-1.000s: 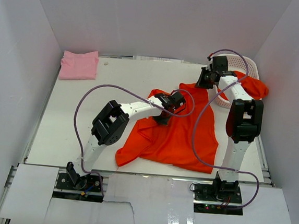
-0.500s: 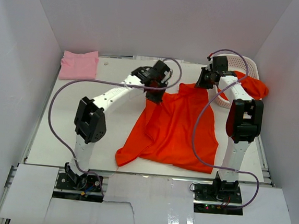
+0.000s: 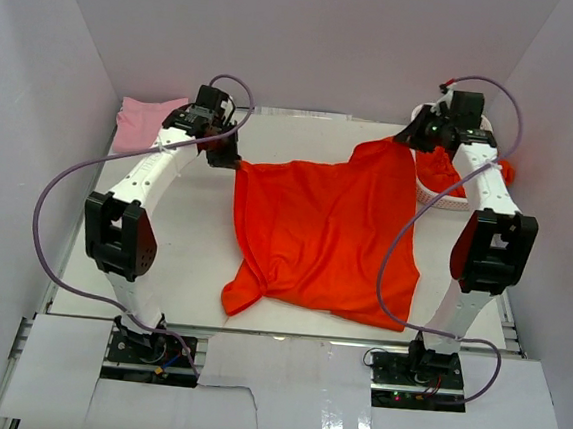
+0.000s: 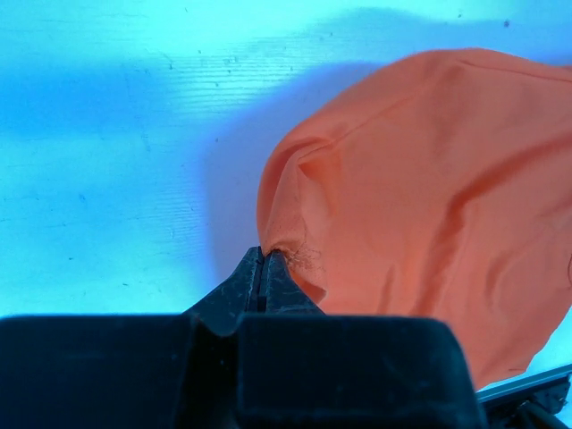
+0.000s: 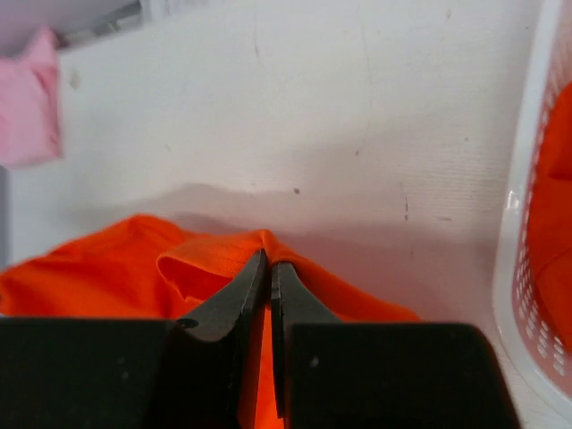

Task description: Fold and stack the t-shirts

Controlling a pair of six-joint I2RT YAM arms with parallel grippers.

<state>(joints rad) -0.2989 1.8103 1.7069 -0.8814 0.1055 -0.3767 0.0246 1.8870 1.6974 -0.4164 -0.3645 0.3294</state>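
An orange-red t-shirt (image 3: pixel 320 233) hangs stretched between both arms over the middle of the table, its lower edge resting near the front. My left gripper (image 3: pixel 233 162) is shut on the shirt's upper left corner (image 4: pixel 295 259). My right gripper (image 3: pixel 405 142) is shut on the upper right corner (image 5: pixel 268 243). A light pink t-shirt (image 3: pixel 139 121) lies folded at the back left, also visible as pink cloth (image 5: pixel 27 98) in the right wrist view. More orange-red cloth (image 3: pixel 448 176) sits in the basket.
A white lattice basket (image 3: pixel 431 195) stands at the back right, its wall (image 5: pixel 527 223) close beside my right gripper. White walls enclose the table on three sides. Purple cables loop off both arms.
My left gripper has carried its corner of the orange-red shirt from the table's middle to the back left. The right gripper rose toward the back right, spreading the shirt out wide.
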